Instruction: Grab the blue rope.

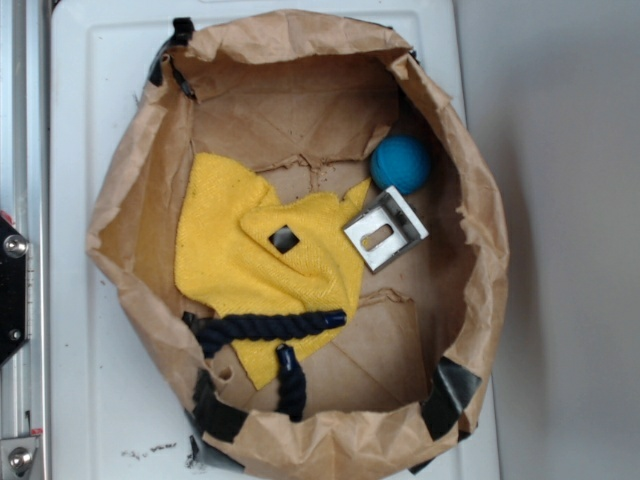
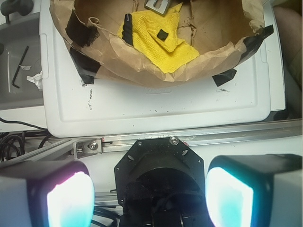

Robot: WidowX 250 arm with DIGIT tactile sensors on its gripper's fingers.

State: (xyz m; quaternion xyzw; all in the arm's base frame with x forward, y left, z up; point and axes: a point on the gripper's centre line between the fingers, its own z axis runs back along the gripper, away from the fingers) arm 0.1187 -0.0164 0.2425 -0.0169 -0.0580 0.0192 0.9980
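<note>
From my wrist camera the gripper [image 2: 149, 194] stands wide open, its two glowing pads [image 2: 70, 201] far apart at the bottom corners, nothing between them. It hangs outside the container, over the aluminium rail [image 2: 199, 135] and the black round mount [image 2: 158, 165]. Beyond the rail lies the white tray [image 2: 156, 106], and on it sits the brown paper bag [image 1: 470, 180], rolled down into a shallow bowl, with black tape patches [image 1: 448, 390] on its rim.

Inside the bag, seen from the exterior camera, a crumpled yellow cloth [image 1: 230, 255] with a small square black patch covers the left half. The blue rope [image 1: 270, 328] lies bent across the cloth's lower edge: one length runs sideways to a glossy blue tip near the bag's middle, the other turns down toward the near wall. A blue ball [image 1: 401, 164] rests against the far right wall, and a metal bracket [image 1: 385, 230] with a slot lies just below it, touching the cloth's corner.

In the wrist view only one dark end of the rope [image 2: 127, 28] peeks over the bag rim, beside the cloth.
</note>
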